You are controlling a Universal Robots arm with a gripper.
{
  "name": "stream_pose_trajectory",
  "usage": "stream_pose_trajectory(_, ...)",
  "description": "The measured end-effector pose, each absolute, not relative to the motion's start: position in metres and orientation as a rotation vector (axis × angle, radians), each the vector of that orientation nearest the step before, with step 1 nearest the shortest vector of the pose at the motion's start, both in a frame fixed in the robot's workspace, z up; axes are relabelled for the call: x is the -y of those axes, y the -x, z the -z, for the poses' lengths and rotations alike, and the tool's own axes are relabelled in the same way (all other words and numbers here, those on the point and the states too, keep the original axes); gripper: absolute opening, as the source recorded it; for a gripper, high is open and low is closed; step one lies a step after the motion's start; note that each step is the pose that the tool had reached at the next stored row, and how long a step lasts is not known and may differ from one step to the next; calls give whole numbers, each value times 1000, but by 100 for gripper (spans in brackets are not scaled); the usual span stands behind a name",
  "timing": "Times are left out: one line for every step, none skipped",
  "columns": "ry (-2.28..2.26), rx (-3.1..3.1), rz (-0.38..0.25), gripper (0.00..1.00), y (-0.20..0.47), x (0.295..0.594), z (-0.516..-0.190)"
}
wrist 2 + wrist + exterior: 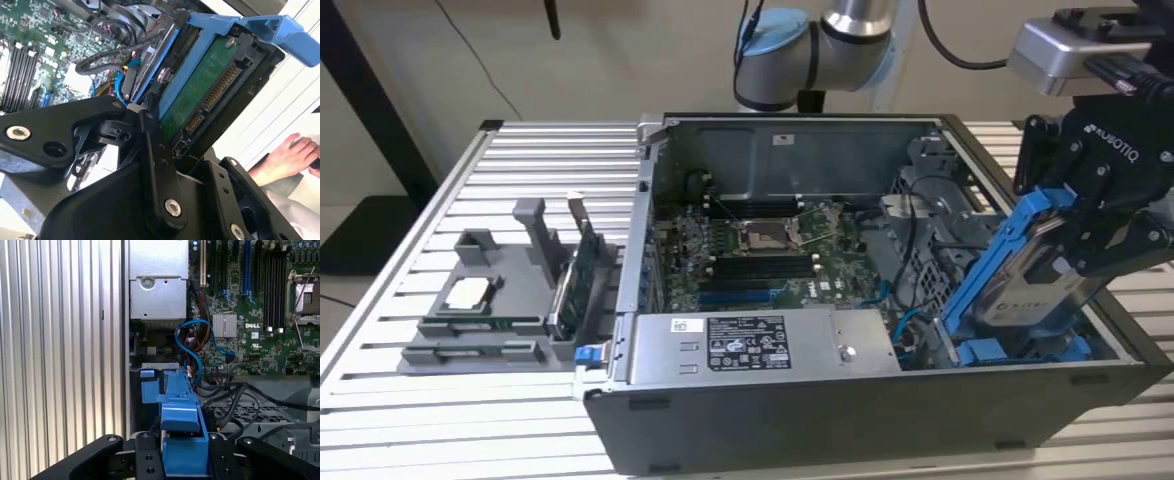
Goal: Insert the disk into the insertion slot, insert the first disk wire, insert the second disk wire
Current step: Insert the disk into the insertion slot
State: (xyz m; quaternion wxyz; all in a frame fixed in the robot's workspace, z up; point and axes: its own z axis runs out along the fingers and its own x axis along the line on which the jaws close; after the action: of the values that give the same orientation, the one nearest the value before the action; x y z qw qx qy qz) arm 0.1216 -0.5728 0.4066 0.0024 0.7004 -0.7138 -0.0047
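**Step in hand: seating the disk in its slot**

1. Status. The tool [1078, 262] is closed on the disk [1025, 292]. Its black fingers [155, 165] press on opposite sides of the blue carrier [182, 440]. The disk hangs about upright, connector end uppermost, above the corner of the case [854, 410] next to the power supply [747, 345], at the exterior view's right. It is not yet seated. Its lower end stands just above the bay [987, 352] in that corner, which appears to be the slot.

2. Alignment. The carrier probably has to run parallel to the bay walls before it goes down. If it tilts, one lower corner is likely to catch first. Square the disk to the case wall, then lower it straight along the bay.

3. Cables. A blue cable [192, 340] loops close beside the carrier and black cables [235, 395] lie just next to it, between the bay and the motherboard [761, 250]. These could be trapped under the carrier, so stay to the wall side.

4. Force. Judged by its plastic frame, the carrier flexes easily. Press slowly, and hold the grip until the carrier sits level.

5. Surroundings. A person's hand [289, 152] lies near the disk, outside the case, in the second wrist view. The case sits on the slatted bench [520, 160]. It may shift under side load, so push downward only.
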Motion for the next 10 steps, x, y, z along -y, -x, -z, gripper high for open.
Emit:
stream_pose_trajectory(-2197,2239,15,33,-122,573,-406)
stream_pose_trajectory(-2197,2239,15,33,-122,573,-404)
stream_pose_trajectory(-2197,2239,15,33,-122,573,-403)
stream_pose_trajectory(-2197,2239,15,33,-122,573,-401)
stream_pose_trajectory(-2197,2239,15,33,-122,573,-400)
stream_pose_trajectory(-2197,2239,15,33,-122,573,-398)
stream_pose_trajectory(-2197,2239,15,33,-122,573,-396)
stream_pose_trajectory(-2197,2239,15,33,-122,573,-394)
stream_pose_trajectory(-2197,2239,15,33,-122,573,-392)
stream_pose_trajectory(-2197,2239,15,33,-122,573,-391)
